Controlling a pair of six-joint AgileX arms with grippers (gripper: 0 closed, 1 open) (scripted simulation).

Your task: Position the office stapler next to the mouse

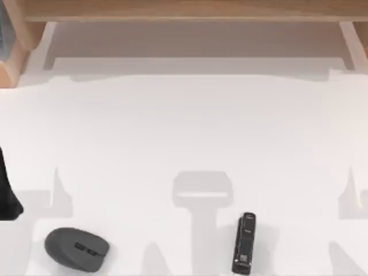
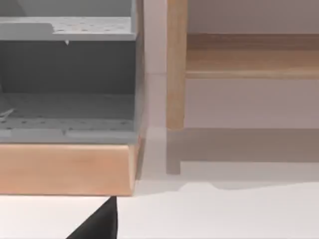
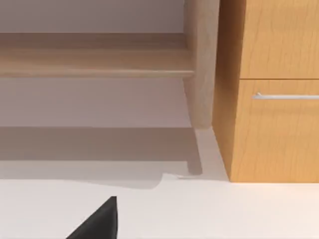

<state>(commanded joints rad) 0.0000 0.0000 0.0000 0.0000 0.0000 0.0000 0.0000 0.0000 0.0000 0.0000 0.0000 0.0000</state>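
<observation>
The office stapler (image 1: pixel 244 251) is a slim black bar lying lengthwise near the table's front edge, right of centre. The mouse (image 1: pixel 76 248), dark grey and oval, rests near the front edge at the left, far apart from the stapler. My left arm (image 1: pixel 8 192) shows as a dark shape at the table's left edge, above the mouse and not touching it. A black part of my left gripper (image 2: pixel 97 224) juts into the left wrist view. A like black part of my right gripper (image 3: pixel 97 224) juts into the right wrist view. Neither holds anything that I can see.
A wooden shelf (image 1: pixel 184 11) runs along the back of the white table (image 1: pixel 184 132). A grey perforated rack (image 2: pixel 67 74) on a wooden base stands at the back left. A wooden drawer cabinet (image 3: pixel 276 89) stands at the back right.
</observation>
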